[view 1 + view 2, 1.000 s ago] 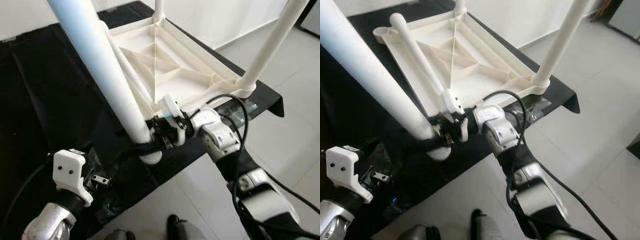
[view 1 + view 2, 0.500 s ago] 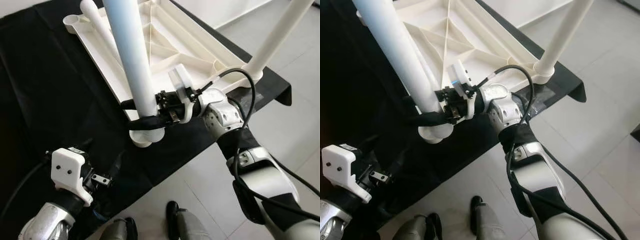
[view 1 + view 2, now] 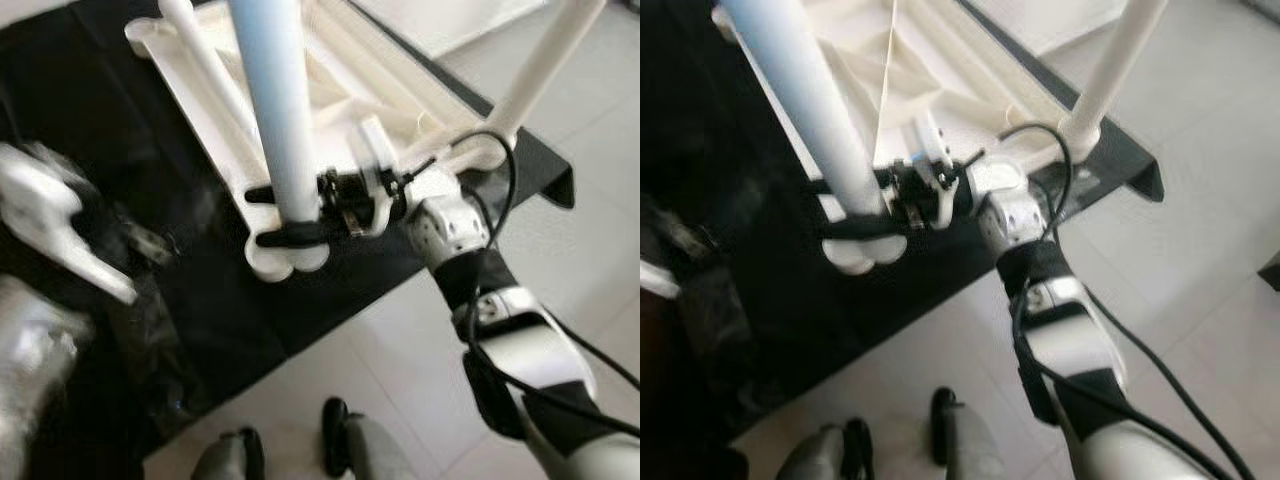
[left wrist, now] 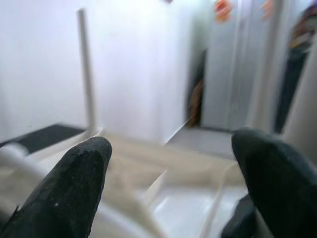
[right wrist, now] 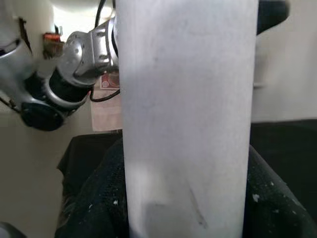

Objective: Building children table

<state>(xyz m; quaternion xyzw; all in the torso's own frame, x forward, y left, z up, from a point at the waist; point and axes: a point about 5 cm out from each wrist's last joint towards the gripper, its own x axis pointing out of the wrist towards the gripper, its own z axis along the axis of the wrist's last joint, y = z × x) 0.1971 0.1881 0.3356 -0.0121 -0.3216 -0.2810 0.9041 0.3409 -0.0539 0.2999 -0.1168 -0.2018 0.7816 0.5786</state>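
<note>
Black cloth [image 3: 100, 120] covers the low stand where the white tabletop [image 3: 225, 150] lies upside down. On the left, the left gripper [image 4: 168, 188] hovers with fingers spread wide, empty. At the near corner socket [image 3: 285, 262], the right gripper [image 3: 290, 215] clamps a white leg [image 3: 275, 100] upright. The leg is beside the socket, not yet in it; next it probably needs lining up, then pressing or twisting home.

You see a matt white plastic leg [image 3: 275, 100], ribbed white plastic tabletop [image 3: 330, 75], black cloth [image 3: 90, 110], glossy floor tiles [image 3: 420, 390].
</note>
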